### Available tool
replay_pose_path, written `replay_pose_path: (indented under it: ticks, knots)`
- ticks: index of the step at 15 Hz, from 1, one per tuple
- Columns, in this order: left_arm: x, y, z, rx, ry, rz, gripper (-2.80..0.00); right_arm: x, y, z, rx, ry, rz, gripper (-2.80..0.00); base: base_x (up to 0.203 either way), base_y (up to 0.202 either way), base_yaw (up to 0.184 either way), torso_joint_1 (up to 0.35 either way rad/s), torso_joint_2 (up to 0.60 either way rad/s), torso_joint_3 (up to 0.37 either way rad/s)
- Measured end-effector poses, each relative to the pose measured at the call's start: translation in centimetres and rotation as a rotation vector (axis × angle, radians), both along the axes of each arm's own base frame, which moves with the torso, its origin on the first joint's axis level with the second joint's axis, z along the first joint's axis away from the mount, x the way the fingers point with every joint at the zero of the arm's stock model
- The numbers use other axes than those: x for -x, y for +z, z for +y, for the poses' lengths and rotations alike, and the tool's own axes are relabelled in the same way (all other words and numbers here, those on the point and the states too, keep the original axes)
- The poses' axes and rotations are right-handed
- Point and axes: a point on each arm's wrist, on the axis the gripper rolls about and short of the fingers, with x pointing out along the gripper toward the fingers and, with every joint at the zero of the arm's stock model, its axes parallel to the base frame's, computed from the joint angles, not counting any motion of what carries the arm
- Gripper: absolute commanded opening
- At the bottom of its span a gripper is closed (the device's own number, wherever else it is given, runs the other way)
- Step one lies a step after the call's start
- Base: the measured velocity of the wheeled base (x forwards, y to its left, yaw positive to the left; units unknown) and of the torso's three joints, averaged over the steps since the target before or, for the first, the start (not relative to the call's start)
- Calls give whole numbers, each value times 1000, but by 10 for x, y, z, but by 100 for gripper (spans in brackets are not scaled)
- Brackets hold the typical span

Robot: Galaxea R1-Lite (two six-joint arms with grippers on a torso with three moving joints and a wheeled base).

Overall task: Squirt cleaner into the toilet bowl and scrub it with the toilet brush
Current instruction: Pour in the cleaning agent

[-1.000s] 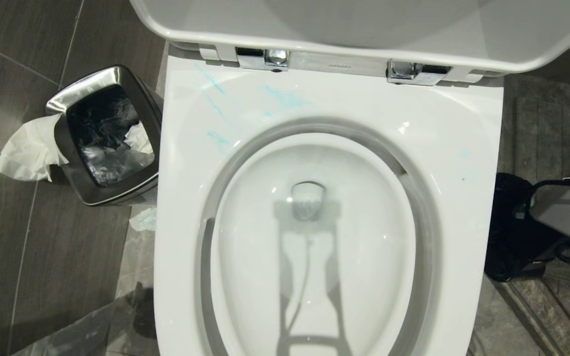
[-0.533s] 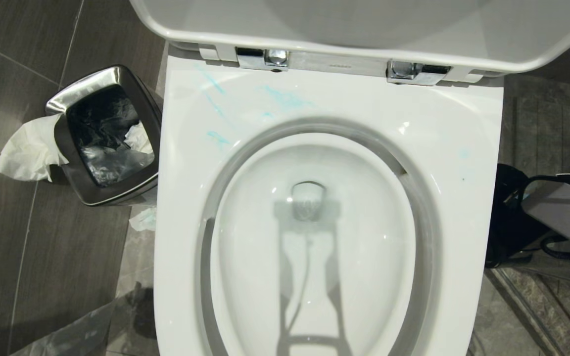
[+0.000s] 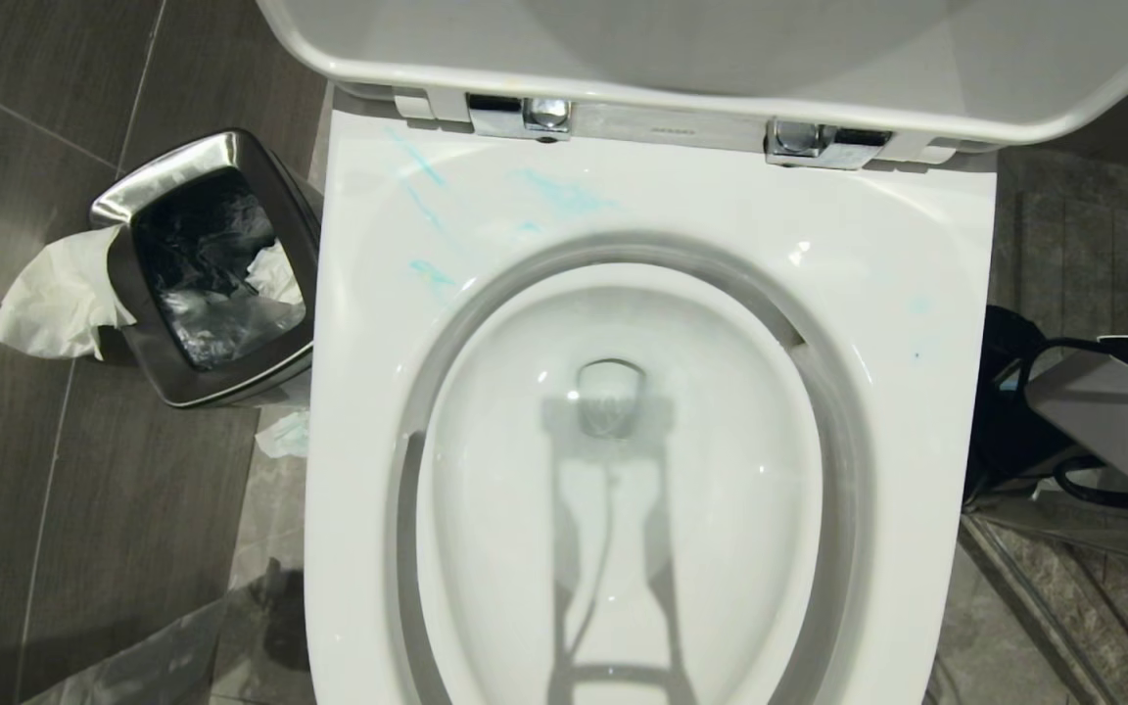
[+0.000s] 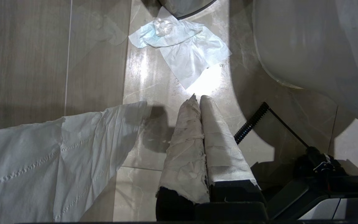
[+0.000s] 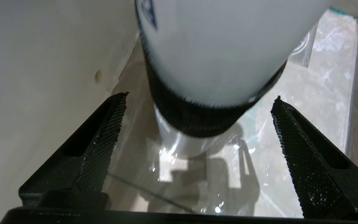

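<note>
The toilet bowl (image 3: 926, 421) fills the middle of my head view, lid raised at the top edge. Thin turquoise streaks of cleaner (image 3: 564, 196) lie on its rim at the upper left. A steel waste bin (image 3: 207, 269) stands at the left edge. My right arm (image 3: 1112, 416) shows at the right edge, beside the bowl.

In my right wrist view, my right gripper (image 5: 197, 105) has its fingers spread wide, and a white container with a dark band (image 5: 210, 68) sits between them, touching neither. My left gripper (image 4: 201, 102), wrapped in paper, is pressed closed above the floor near a crumpled tissue (image 4: 182, 46).
</note>
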Motion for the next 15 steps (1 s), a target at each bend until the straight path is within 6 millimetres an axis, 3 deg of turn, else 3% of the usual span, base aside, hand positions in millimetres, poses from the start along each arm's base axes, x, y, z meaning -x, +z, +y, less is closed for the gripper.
replay_pose_path:
  ticks: [15]
  knots:
    - [0, 0, 0, 0, 0, 0, -280, -27, 10, 4, 26, 37, -130, 0, 0, 0, 0, 0, 0, 0]
